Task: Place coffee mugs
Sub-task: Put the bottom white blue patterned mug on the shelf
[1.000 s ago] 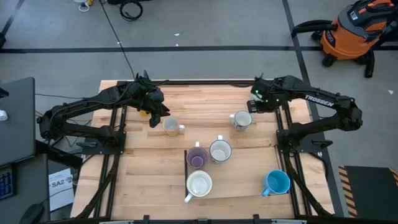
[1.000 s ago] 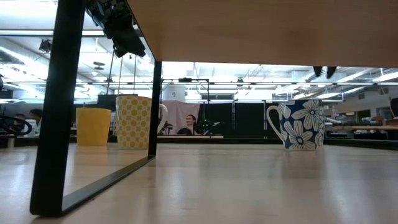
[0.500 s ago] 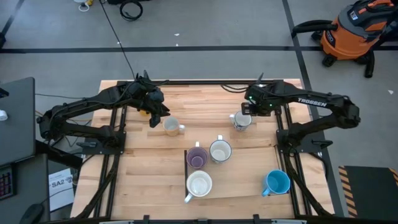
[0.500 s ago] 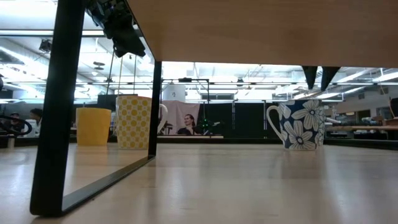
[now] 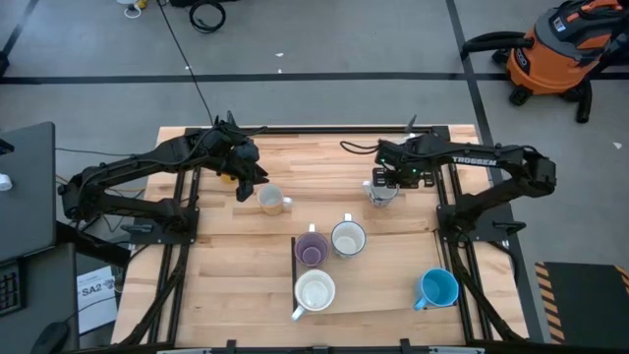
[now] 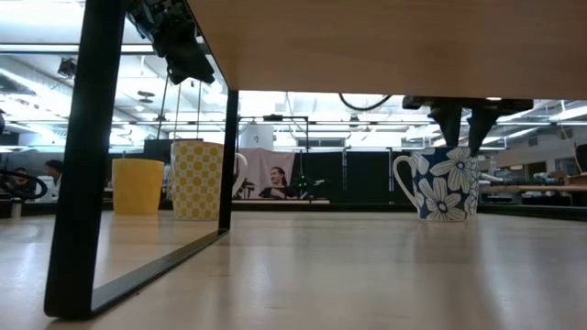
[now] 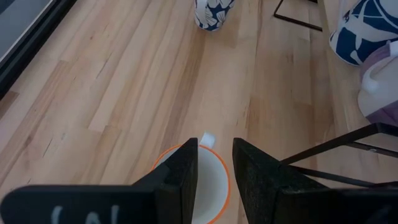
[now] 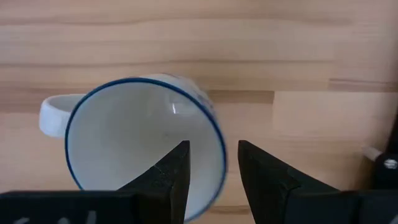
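1. Right gripper [image 8: 211, 163], fingers spread, straddles the rim of the blue-flowered mug [image 8: 142, 142] at the table's [image 5: 324, 157] far right.
2. Left gripper [image 7: 214, 163], narrowly parted, hangs over the orange mug [image 7: 211, 180] far left.

We see the right tool [image 6: 461, 128] hanging open over the blue floral mug [image 6: 440, 183]; yellow mug [image 6: 138, 186] and checked mug [image 6: 202, 179] stand together on the table [image 6: 367, 275]

Robotics lab or workshop floor. Grey concrete floor [image 5: 324, 49] with dark tape lines, loose cable [image 5: 206, 14], orange shop vacuum [image 5: 555, 49] off the bench's far right corner. Low view: open hall, ceiling strip lights [image 6: 303, 121], seated person [image 6: 278, 183] beyond the wooden bench [image 5: 314, 162].
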You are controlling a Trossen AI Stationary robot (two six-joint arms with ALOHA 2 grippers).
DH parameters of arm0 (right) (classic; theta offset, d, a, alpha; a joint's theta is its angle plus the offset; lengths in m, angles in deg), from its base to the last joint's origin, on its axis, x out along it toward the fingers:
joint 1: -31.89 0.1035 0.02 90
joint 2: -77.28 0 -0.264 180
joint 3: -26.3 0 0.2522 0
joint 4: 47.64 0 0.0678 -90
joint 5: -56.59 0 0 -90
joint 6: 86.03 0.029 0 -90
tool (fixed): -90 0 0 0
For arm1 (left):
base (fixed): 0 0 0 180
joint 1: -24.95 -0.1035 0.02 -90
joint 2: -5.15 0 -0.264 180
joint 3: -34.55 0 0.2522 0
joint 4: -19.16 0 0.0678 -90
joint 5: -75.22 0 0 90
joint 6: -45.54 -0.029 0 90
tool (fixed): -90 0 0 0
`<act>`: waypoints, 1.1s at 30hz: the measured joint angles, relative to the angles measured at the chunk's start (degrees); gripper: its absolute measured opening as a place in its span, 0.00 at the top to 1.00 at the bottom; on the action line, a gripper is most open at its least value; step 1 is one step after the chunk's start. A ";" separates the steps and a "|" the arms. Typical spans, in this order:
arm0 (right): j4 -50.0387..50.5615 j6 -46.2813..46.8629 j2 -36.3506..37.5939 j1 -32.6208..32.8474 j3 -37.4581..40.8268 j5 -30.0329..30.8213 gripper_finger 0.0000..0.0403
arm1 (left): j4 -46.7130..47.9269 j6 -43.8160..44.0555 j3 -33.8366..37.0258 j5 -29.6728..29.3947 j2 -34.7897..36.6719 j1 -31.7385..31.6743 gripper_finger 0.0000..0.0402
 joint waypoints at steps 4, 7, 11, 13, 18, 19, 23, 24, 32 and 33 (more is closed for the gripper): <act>-0.55 -0.61 -2.28 0.00 0.00 -1.09 0.65 | 0.01 -0.02 0.00 -0.01 0.00 -0.02 0.73; -0.62 -1.74 -4.11 0.00 0.00 -1.16 0.65 | 0.00 -0.02 0.00 -0.02 0.00 -0.02 0.73; -0.80 -3.49 -6.32 0.00 0.00 -1.23 0.65 | 0.02 0.00 0.00 -0.01 0.00 -0.01 0.73; -0.80 -4.18 -7.22 0.00 0.00 -1.67 0.65 | 0.00 -0.02 0.00 -0.02 0.00 -0.02 0.73; -0.96 -6.84 -8.93 0.00 0.00 -3.32 0.65 | 0.00 -0.02 0.00 0.00 0.00 0.01 0.73; -0.94 -7.15 -9.06 0.00 0.00 -3.52 0.65 | 0.02 0.00 0.00 -0.02 0.00 0.00 0.73; -1.19 -7.54 -9.59 0.00 -0.02 -3.45 0.66 | 0.02 0.00 0.00 0.00 0.00 0.00 0.73; -1.18 -7.54 -9.66 0.00 -0.02 -3.34 0.67 | 0.00 0.01 0.00 -0.02 0.00 -0.02 0.73; -1.02 -8.63 -9.72 -0.02 -0.02 -2.66 0.88 | 0.02 0.02 0.00 -0.02 0.00 0.01 0.73; -1.02 -9.49 -9.70 -0.02 -0.04 -2.54 0.91 | 0.02 0.02 0.00 -0.01 0.00 -0.02 0.73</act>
